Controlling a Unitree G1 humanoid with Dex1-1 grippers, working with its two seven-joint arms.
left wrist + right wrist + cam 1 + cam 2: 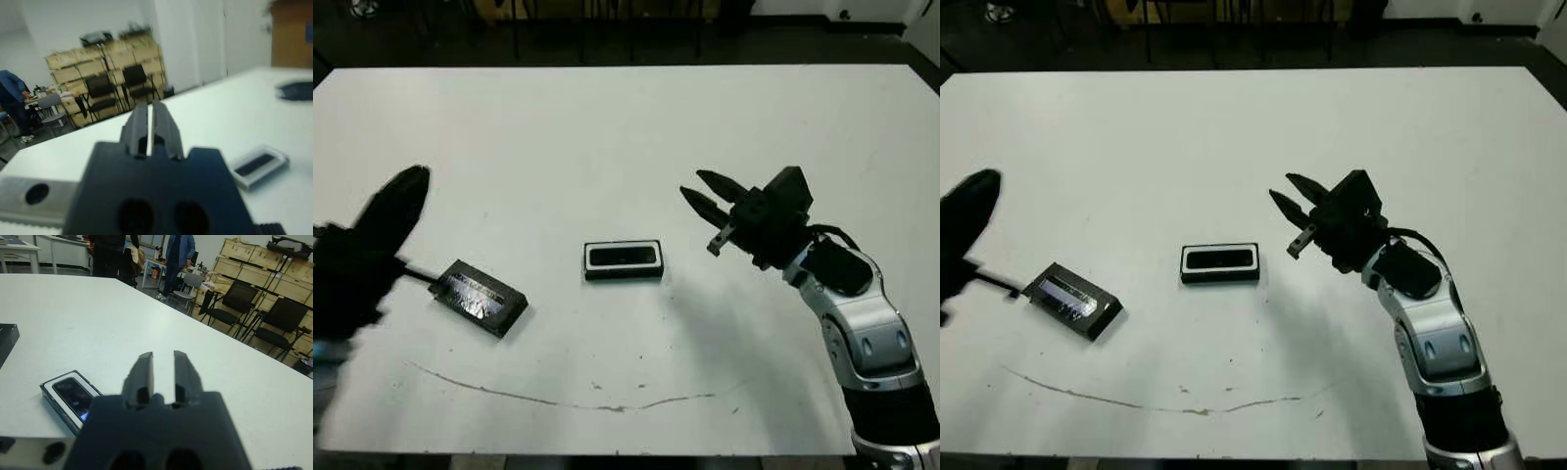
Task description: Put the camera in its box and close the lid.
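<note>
Hovering above the white table (607, 117), the right gripper (703, 199) is seen empty, its two fingers parted by a narrow gap. The camera (624, 257) is already seated in the box (624, 272), just to its left. The lid (478, 297) is left well apart, near the left gripper (150, 120), whose fingers are almost closed on nothing.

White table (626, 117) fills most of head view; thin dark scuff line (558, 399) near lower edge. Dark floor (431, 39) along top. Wrist views: stacked wooden crates (107, 58), black chairs (230, 303), white walls (186, 34), person in blue (178, 254) standing upper centre.
</note>
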